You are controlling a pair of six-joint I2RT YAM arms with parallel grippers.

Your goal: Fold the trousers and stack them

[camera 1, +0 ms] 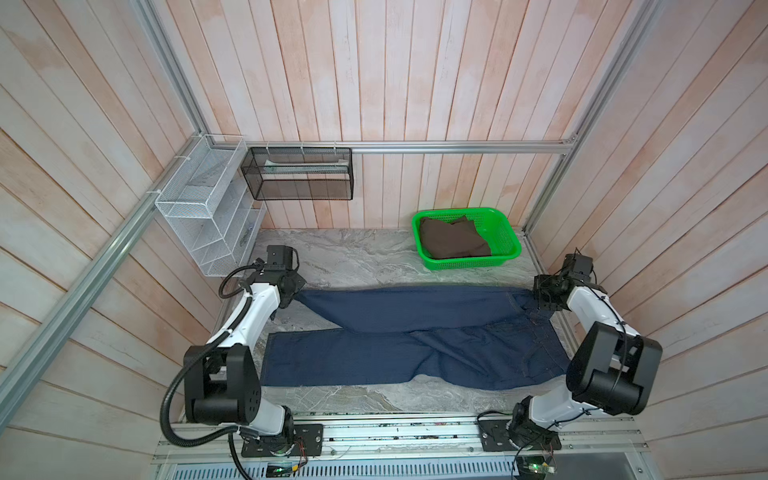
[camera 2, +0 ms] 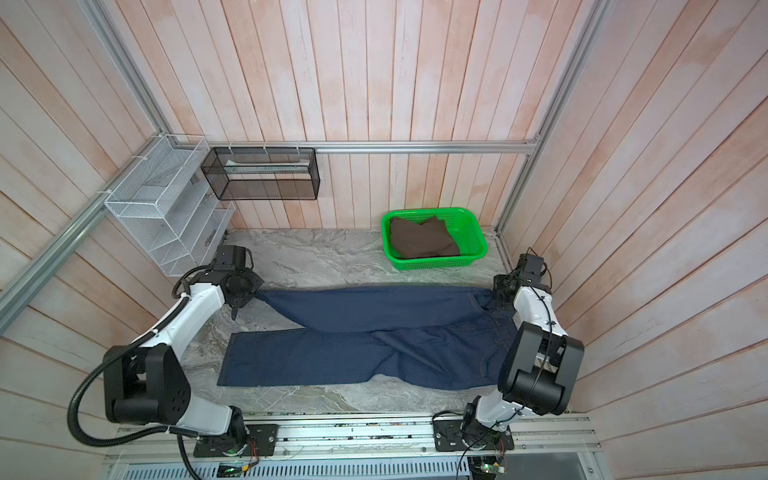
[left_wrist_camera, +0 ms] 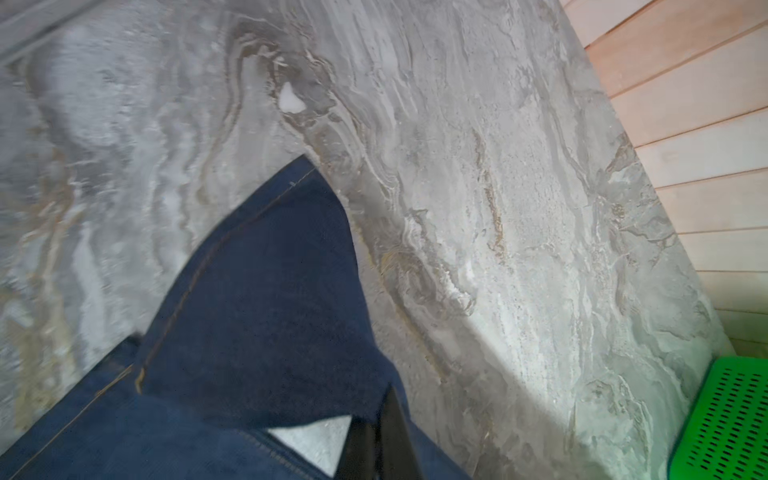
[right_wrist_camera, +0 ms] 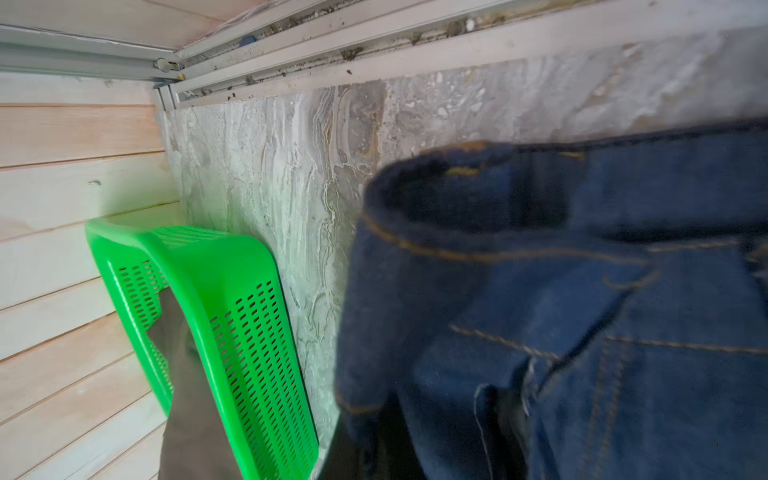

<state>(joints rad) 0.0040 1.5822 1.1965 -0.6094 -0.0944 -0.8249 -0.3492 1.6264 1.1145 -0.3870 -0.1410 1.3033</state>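
Holding possibly folded cloth [camera 1: 451, 243]: green basket [camera 1: 473, 263]

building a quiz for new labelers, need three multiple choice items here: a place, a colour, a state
1. Where on the table does the green basket stand? A) near left corner B) far right corner C) centre
2. What colour is the garment in it? A) brown B) red C) white
3. How are the trousers? A) folded, stacked B) in the basket C) spread on the table, unfolded
Key: B, it sits far right in both top views; A, dark brown cloth; C, they lie out full length.
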